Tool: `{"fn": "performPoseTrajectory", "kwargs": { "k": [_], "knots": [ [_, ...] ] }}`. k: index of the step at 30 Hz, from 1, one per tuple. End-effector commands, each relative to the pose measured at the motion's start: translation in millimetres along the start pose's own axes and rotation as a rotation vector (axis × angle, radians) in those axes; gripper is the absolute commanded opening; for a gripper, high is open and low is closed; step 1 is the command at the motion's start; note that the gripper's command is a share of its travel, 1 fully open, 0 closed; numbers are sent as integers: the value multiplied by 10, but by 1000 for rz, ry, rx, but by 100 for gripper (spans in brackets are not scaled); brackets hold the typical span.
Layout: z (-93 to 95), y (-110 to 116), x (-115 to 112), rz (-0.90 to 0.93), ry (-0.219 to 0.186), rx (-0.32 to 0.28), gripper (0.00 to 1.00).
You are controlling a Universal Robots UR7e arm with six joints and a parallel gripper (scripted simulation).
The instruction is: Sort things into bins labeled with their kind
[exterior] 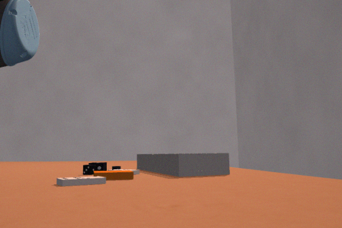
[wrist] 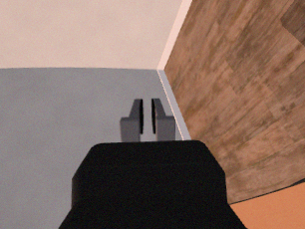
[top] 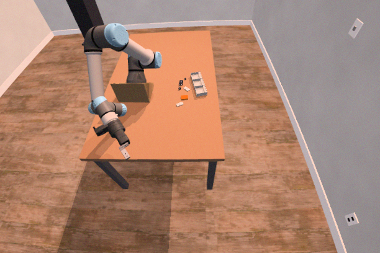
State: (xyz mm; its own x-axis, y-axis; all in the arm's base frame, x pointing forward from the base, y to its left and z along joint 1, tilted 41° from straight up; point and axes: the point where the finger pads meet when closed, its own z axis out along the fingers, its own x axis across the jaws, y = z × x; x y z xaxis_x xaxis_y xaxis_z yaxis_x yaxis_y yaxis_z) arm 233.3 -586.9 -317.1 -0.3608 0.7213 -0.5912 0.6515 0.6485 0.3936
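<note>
A grey bin row [top: 199, 84] with three compartments stands at the table's right side; its labels are too small to read. It also shows in the exterior view [exterior: 183, 164]. Beside it lie an orange block [top: 184, 97] [exterior: 113, 175], a white bar [top: 179, 104] [exterior: 81, 181], a second white piece [top: 186, 88], a black dotted piece [top: 180, 83] [exterior: 94, 167] and a tiny black piece [top: 185, 78]. My gripper [top: 125, 152] hangs over the table's near left corner, far from them. In the wrist view its fingers stand nearly together with nothing between.
A brown slanted board [top: 131, 92] stands in front of the arm's base. The table's front edge lies just under the gripper. The arm's blue joint cap [exterior: 18, 31] fills the left edge of the exterior view.
</note>
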Motion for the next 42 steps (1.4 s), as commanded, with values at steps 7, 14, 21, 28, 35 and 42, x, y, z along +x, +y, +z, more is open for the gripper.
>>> {"fn": "performPoseTrajectory", "kwargs": {
  "k": [7,14,21,28,35,42],
  "knots": [
    [35,414,-200,97,102,-56,31],
    [39,694,-293,145,157,-77,31],
    [35,910,-353,160,176,-84,31],
    [11,1222,-416,206,234,-100,31],
    [-30,1546,-460,250,293,-111,31],
    [-90,1881,-484,292,355,-118,31]
  ]
}}
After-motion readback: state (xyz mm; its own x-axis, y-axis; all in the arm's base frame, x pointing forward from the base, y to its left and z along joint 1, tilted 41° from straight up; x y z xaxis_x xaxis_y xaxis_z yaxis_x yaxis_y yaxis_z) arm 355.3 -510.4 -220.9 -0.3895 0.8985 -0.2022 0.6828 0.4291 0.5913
